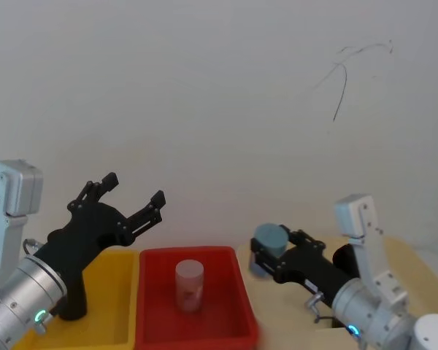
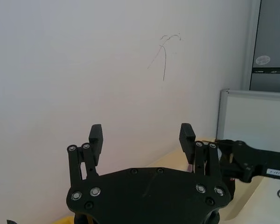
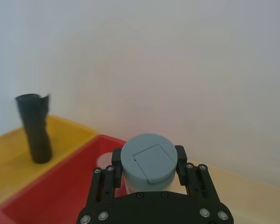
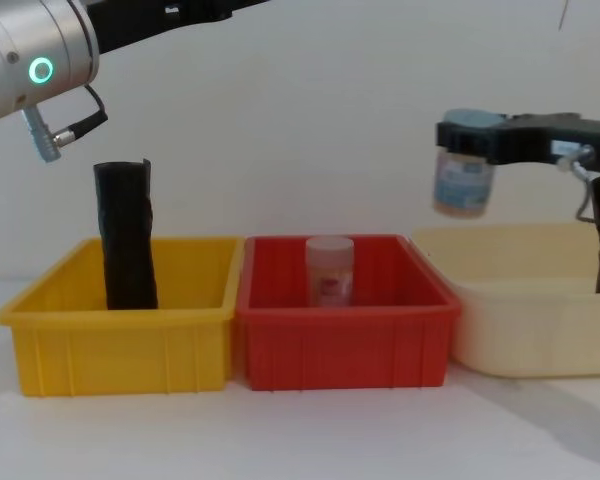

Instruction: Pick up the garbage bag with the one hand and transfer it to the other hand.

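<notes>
Fingers of the left gripper (image 1: 133, 189) are spread wide on nothing, raised above the yellow plastic bin (image 4: 120, 345). Below and behind it, the black crinkled plastic roll (image 4: 126, 236) stands upright in that bin. Right gripper (image 3: 148, 158) clamps a grey-lidded clear jar (image 4: 464, 176), held up just beside the red plastic bin (image 4: 345, 335) and over the cream tub (image 4: 530, 310).

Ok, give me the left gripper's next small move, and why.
Probably lower the left gripper, open and empty above the yellow bin, toward the black roll standing there; the right gripper is occupied, shut on a grey-lidded jar.
</notes>
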